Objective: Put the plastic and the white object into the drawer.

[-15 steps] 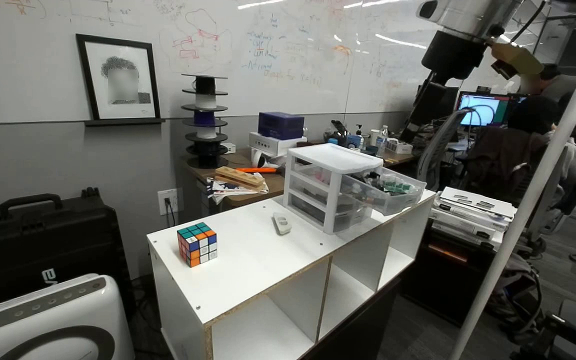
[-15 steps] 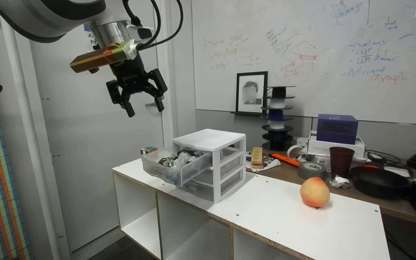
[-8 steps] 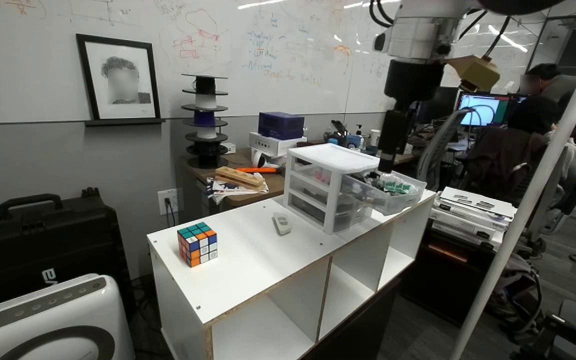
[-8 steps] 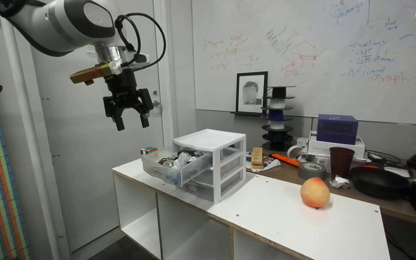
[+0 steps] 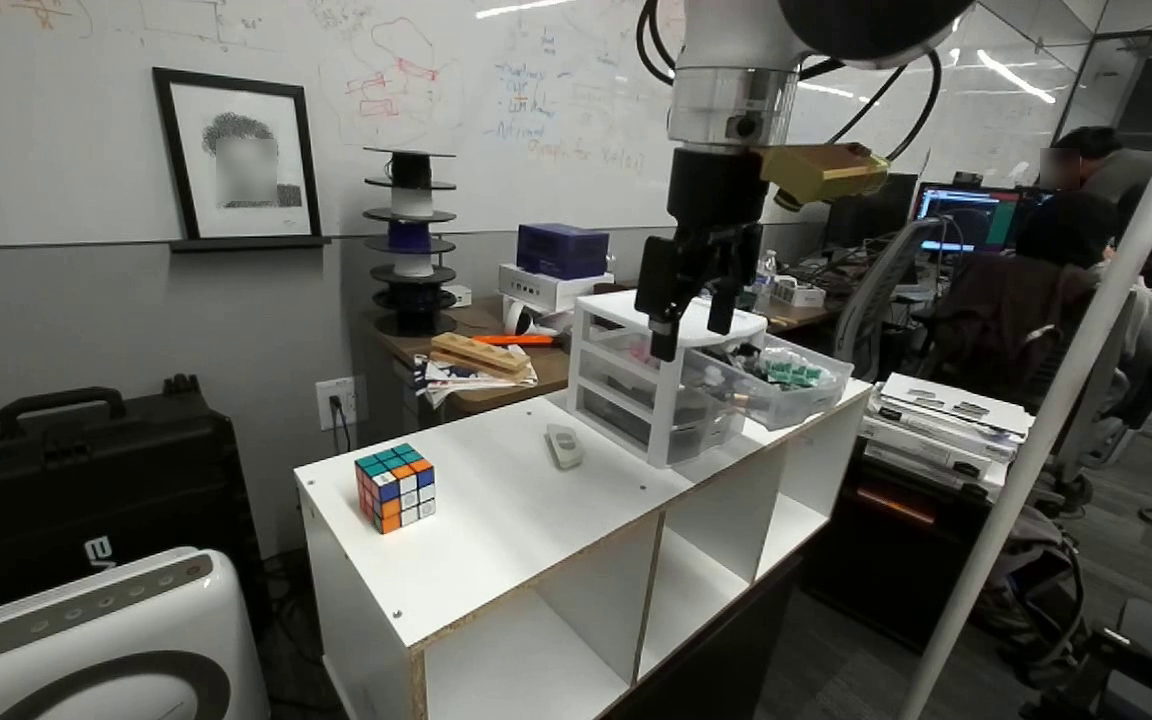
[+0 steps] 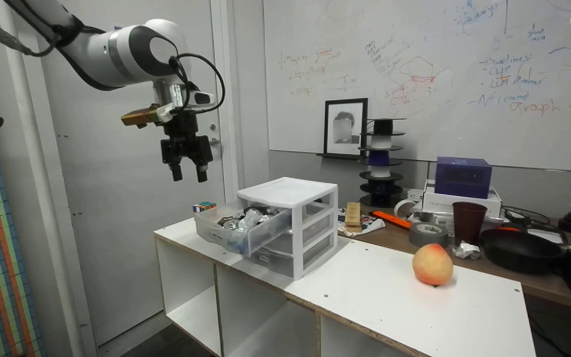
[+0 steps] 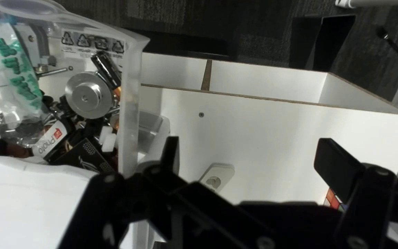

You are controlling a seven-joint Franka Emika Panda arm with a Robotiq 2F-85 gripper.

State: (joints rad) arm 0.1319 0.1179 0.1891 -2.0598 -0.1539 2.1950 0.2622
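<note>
The white object (image 5: 565,447), a small elongated whitish-grey item, lies flat on the white shelf table between the drawer box and the puzzle cube. It also shows in the wrist view (image 7: 218,174), partly covered by the gripper's linkage. The box hides it in an exterior view. The top drawer (image 5: 786,408) of the translucent box is pulled out and holds mixed parts; it also shows in the wrist view (image 7: 130,103). A clear plastic bag with green contents (image 7: 14,74) lies in it. My gripper (image 5: 693,332) is open and empty, above table height; it also shows in an exterior view (image 6: 189,177).
The puzzle cube (image 5: 394,488) stands near the table's end. A peach-like fruit (image 6: 432,264) sits on the table beyond the box. The box's white top (image 6: 288,191) stands up close to the gripper. A white pole (image 5: 1056,410) rises beside the table.
My gripper has moved from the pulled-out drawer's side across toward the white object, has lowered and turned to point downward. The drawer, white object and cube have not moved.
</note>
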